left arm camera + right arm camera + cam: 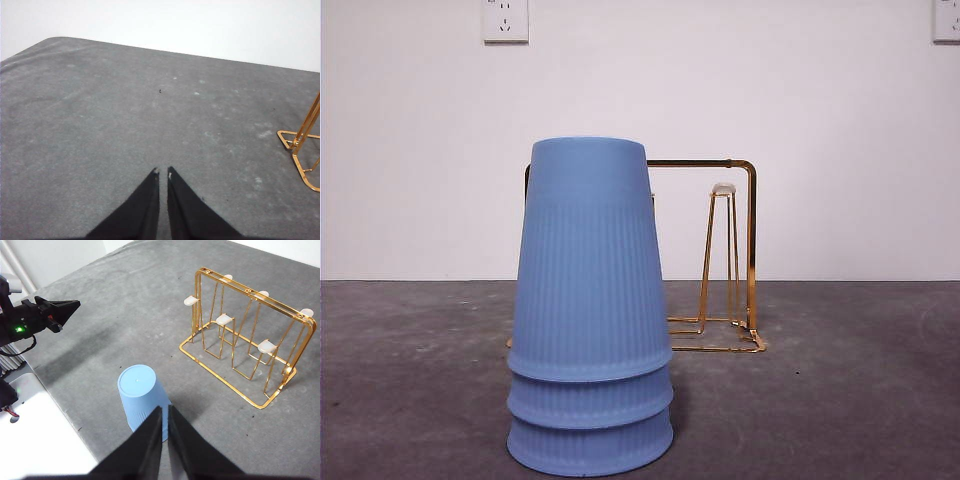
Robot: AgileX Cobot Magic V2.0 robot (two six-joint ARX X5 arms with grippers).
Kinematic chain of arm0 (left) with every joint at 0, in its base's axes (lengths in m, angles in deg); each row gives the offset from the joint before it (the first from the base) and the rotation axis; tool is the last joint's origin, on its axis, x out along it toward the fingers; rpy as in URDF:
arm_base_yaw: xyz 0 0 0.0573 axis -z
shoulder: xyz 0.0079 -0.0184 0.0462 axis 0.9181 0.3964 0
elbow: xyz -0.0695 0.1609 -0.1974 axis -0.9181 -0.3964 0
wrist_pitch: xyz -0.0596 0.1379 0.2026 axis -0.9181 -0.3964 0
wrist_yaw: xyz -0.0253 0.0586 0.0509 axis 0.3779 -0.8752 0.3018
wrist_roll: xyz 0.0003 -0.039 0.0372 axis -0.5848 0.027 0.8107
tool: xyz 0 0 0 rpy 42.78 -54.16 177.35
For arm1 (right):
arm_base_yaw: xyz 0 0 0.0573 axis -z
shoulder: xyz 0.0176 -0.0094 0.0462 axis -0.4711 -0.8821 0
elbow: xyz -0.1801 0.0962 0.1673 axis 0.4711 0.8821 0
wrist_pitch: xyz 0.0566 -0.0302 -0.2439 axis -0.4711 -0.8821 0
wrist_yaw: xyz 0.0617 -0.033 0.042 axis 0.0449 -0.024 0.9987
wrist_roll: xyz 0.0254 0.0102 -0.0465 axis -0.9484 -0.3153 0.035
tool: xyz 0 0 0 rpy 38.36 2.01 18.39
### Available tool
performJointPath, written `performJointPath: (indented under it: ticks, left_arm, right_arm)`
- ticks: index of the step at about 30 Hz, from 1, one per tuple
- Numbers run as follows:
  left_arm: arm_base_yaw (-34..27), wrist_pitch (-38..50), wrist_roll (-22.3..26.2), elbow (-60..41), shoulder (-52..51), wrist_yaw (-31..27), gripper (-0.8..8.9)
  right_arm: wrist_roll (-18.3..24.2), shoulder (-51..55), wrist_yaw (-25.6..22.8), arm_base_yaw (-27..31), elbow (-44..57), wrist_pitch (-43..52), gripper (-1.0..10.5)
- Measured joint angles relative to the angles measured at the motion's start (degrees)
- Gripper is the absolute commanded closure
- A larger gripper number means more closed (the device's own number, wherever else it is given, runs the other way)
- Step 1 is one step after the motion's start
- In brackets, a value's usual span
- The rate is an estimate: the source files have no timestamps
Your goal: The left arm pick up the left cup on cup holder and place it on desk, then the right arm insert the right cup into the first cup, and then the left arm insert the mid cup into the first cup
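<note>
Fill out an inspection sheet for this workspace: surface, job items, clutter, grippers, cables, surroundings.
Surface: desk, dark grey, matt, with pale scuffs.
Job items: three blue cups nested upside down in one stack on the desk, in front of the cup holder; the gold rack's pegs all bare.
Clutter: nothing seen.
Grippers: left gripper above bare desk, jaws together, holding nothing; right gripper above the stack, jaws together, holding nothing.
Cables: dark wiring on the left arm, seen from the right wrist.
Surroundings: white wall with two sockets.
</note>
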Motion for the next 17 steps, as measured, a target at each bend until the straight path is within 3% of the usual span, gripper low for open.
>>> performJointPath:
  ticks: [13, 17]
  left_arm:
    - [0.0, 0.0, 0.0, 0.0, 0.0, 0.0, 7.91]
    - [0.0, 0.0, 0.0, 0.0, 0.0, 0.0, 7.91]
  right_arm:
    - [0.0, 0.3, -0.2, 0.2, 0.0, 0.0, 9.3]
    - [0.5, 2.2, -1.5, 5.1, 1.0, 3.0, 9.3]
